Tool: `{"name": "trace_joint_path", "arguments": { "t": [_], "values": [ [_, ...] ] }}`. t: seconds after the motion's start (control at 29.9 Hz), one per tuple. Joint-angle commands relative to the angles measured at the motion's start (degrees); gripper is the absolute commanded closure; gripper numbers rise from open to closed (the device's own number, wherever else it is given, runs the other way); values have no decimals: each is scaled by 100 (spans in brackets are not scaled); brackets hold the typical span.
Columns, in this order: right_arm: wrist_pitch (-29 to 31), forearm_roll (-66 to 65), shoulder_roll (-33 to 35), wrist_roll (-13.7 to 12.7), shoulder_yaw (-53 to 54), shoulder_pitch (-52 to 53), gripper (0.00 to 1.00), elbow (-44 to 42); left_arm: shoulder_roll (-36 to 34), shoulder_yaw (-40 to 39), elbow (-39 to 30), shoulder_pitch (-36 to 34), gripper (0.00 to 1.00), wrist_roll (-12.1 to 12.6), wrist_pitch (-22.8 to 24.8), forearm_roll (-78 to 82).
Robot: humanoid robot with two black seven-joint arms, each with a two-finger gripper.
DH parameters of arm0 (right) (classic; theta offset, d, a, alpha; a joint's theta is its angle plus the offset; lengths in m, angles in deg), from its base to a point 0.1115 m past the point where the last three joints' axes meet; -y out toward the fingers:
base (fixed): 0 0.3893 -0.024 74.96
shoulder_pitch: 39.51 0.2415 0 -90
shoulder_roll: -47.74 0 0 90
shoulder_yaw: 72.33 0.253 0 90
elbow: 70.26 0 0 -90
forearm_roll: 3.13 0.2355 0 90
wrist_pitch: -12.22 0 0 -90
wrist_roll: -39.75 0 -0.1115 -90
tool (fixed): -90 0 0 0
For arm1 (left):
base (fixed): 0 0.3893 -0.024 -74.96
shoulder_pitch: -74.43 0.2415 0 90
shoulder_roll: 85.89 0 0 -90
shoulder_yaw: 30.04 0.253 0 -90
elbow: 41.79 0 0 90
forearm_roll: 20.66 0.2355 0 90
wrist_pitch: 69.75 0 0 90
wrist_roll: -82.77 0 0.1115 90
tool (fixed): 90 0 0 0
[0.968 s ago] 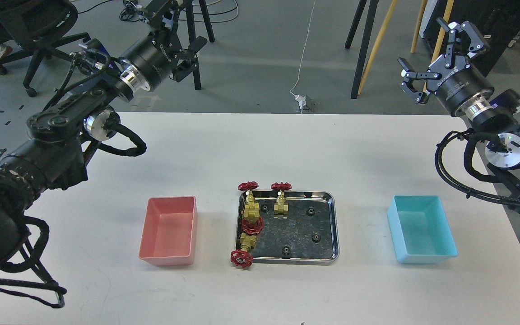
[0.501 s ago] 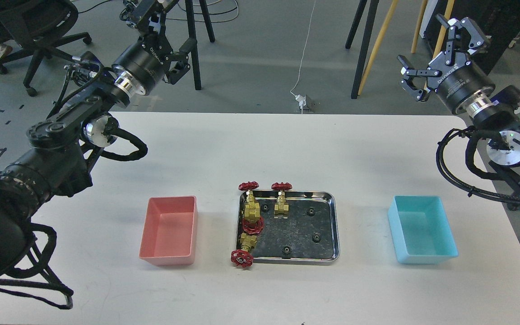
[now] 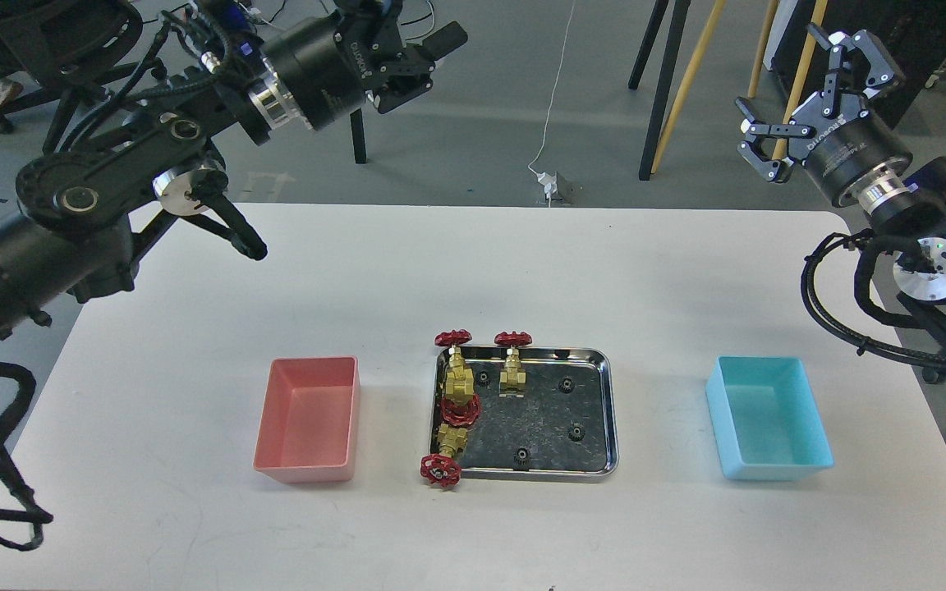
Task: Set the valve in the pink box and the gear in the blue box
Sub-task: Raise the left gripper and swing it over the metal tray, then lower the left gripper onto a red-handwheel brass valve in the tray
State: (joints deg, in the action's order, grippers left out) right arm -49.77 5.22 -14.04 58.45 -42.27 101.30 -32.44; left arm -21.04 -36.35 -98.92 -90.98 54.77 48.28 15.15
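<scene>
Four brass valves with red handwheels lie in the left part of a steel tray: one valve at the back left, one beside it, one in the middle, one at the front overhanging the rim. Several tiny black gears lie in the tray, for example one gear and another. The pink box stands left of the tray and the blue box right of it; both look empty. My left gripper is open, high beyond the table's far edge. My right gripper is open, high at the far right.
The white table's far edge runs below both grippers. Beyond it on the floor are an office chair, black and wooden stand legs and a white cable with a plug.
</scene>
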Motion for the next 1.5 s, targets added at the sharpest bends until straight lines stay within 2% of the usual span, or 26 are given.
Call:
{"name": "trace_joint_path", "arguments": {
  "t": [0.0,0.07,0.17,0.23,0.3,0.37,0.47,0.57,0.67,0.94,1.1,1.47],
  "values": [
    [0,8,-10,-6,18,-45,1,-20,-121,1130,-324,-1017,1,0,-4,75],
    [0,8,-1,-6,27,-46,1,-29,-121,1630,-473,-1483,1,0,-4,328],
    [0,0,-1,2,27,-45,1,-55,-34,2860,-789,-2388,1,0,-4,1355],
    [0,0,-1,2,27,-45,1,-125,246,3669,-1027,-2880,2,0,-4,2216],
    [0,8,-1,2,27,-45,1,-213,615,4363,-1071,-3241,2,0,-271,2919],
    [0,0,-1,-6,18,-63,1,-248,1002,4970,-1071,-3401,3,0,-430,3535],
    [0,8,8,-15,18,-177,1,-204,1669,5403,-993,-3384,4,0,-509,4109],
    [0,-9,17,-24,1,-247,1,-230,2093,5588,-931,-3288,4,0,-519,4162],
    [0,-71,113,-33,-26,-309,1,-266,2190,5588,-861,-3208,5,0,-527,4153],
    [0,-71,254,-147,-61,-432,1,-327,2103,5562,-922,-3164,5,0,-650,4153],
    [0,-71,254,-147,-61,-397,1,-301,1707,5658,-1080,-3173,5,0,-642,4206],
    [0,-71,254,-147,-52,-371,1,-292,1935,5878,-992,-2910,4,0,-633,4215]
  ]
}}
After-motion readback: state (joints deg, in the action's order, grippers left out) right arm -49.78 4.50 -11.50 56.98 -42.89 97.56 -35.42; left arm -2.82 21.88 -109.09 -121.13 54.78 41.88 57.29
